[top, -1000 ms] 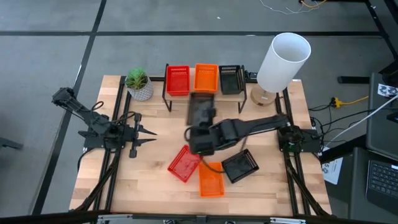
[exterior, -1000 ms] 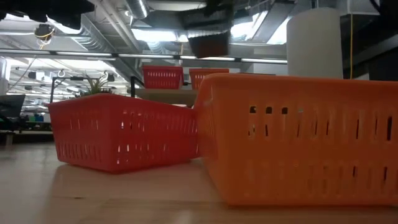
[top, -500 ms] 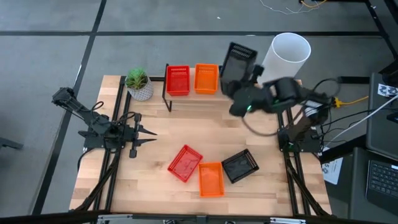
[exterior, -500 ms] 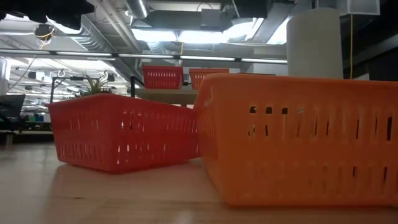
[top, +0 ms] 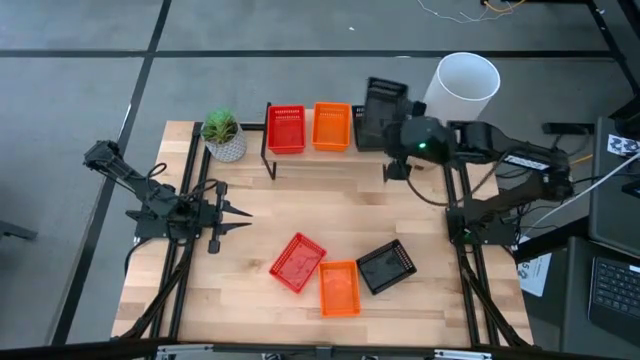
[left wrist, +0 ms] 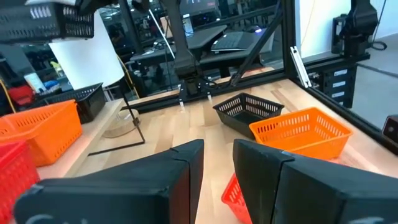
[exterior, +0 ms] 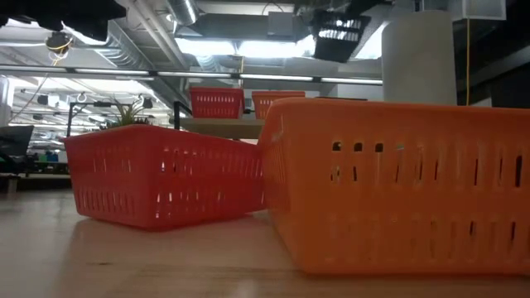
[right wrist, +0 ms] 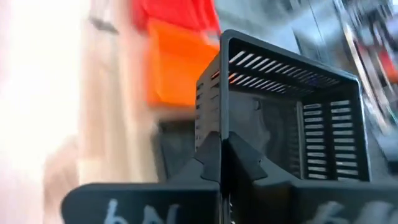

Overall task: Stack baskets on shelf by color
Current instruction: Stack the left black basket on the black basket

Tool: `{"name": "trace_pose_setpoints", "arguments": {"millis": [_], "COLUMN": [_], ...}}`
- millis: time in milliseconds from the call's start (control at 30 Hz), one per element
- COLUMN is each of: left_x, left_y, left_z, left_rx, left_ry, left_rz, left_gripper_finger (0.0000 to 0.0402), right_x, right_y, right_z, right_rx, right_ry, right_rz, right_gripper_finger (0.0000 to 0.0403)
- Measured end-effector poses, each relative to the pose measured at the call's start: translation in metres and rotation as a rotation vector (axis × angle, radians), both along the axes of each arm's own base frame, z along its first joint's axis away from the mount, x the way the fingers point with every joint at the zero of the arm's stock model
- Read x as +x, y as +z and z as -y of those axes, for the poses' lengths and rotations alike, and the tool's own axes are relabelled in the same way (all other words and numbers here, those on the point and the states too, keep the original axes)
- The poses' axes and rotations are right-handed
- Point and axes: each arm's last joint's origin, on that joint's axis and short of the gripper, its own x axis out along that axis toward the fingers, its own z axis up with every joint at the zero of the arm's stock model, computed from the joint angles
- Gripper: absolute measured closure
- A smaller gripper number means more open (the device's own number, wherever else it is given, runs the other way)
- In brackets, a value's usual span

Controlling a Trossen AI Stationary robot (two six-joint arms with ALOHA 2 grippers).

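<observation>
right gripper (top: 392,128) clamped on a black basket (top: 384,101), held in the air above the shelf (top: 330,155) right end. red basket (top: 286,128) and orange basket (top: 331,125) sit on shelf. left gripper (top: 238,211) idle at table left, fingers slightly apart.

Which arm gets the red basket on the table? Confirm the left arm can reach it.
Probably yes: the left gripper is open, holds nothing, and bare table lies between it and the red basket.
</observation>
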Motion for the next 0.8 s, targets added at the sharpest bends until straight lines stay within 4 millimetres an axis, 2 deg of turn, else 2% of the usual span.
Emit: {"name": "trace_pose_setpoints", "arguments": {"millis": [67,200,300,500,633,800], "left_x": [0.000,0.000,0.000,0.000,0.000,0.000], "left_y": [0.000,0.000,0.000,0.000,0.000,0.000], "left_z": [0.000,0.000,0.000,0.000,0.000,0.000], "left_rx": [-0.025,-0.060,-0.058,-0.057,-0.056,-0.056], "left_ry": [0.000,0.000,0.000,0.001,0.001,0.001], "left_rz": [0.000,0.001,0.001,0.003,0.002,0.002], "left_gripper_finger": [0.0321,0.0321,0.0321,0.0321,0.0321,0.0321], "right_x": [-0.006,-0.019,-0.015,-0.002,0.000,0.000], "right_y": [-0.005,-0.023,-0.037,-0.068,-0.076,-0.077], "right_z": [0.006,0.024,0.031,0.049,0.057,0.062], "right_rx": [0.020,0.108,0.186,0.162,0.165,0.141], "right_ry": [0.070,0.067,0.130,0.134,0.110,0.107], "right_rz": [0.040,0.025,0.055,0.052,0.032,0.016], "right_gripper_finger": [0.0401,0.0401,0.0401,0.0401,0.0401,0.0401]}}
